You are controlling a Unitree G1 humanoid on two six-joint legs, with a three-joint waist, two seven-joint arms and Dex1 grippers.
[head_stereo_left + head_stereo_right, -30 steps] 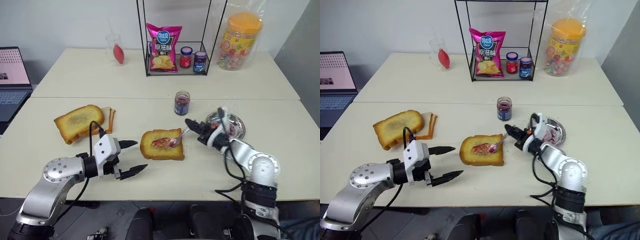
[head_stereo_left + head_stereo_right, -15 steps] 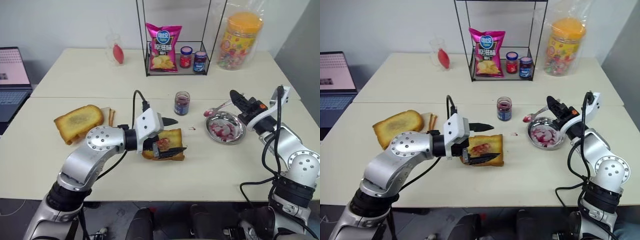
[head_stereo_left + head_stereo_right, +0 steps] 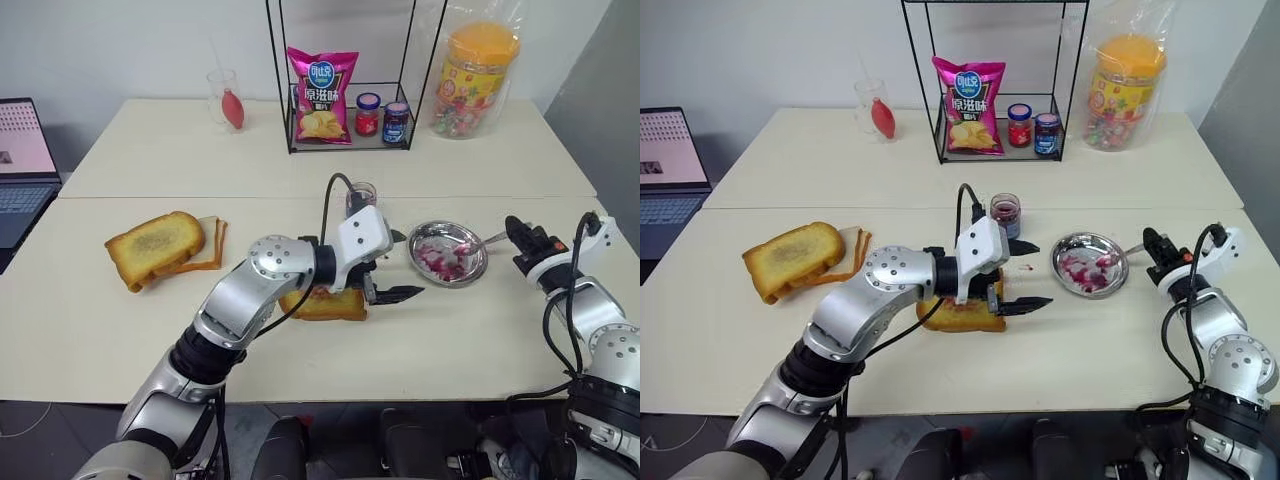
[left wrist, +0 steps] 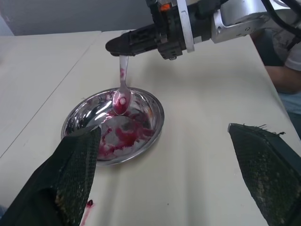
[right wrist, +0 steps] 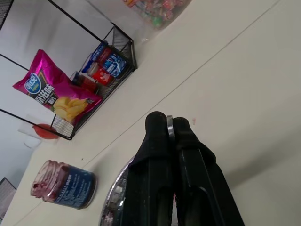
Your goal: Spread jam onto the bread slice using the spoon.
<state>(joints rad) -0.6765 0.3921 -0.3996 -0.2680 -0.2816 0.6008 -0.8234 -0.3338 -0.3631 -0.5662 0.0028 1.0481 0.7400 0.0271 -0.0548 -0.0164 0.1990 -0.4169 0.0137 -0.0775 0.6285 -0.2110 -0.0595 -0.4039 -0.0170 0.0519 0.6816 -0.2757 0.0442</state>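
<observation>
left pincer (image 3: pixel 1025 276): black fingers spread wide, nothing between them; it hangs over the right edge of the bread slice, tips aimed toward the steel dish.
right pincer (image 3: pixel 1149 241): fingers pressed together, pinching the spoon's handle end; it sits just off the dish's right rim.
spoon (image 4: pixel 122 92): thin handle runs from the right pincer's tips down into the dish, bowl resting inside it with a pink smear.
bread slice (image 3: pixel 958 315): flat on the desk, directly under the left pincer and wrist, mostly hidden by them.
jam (image 4: pixel 126 133): red smears across the dish floor, between the two pincers; a small drop on the desk near the left pincer's finger in the left wrist view.
steel dish (image 3: pixel 478 271): just ahead of the left pincer's tips, beside the right pincer.
open jam jar (image 3: pixel 1006 214): just behind the left pincer.
other toast slices (image 3: pixel 160 243): on the desk, well to the left of the left pincer, left of the forearm.
</observation>
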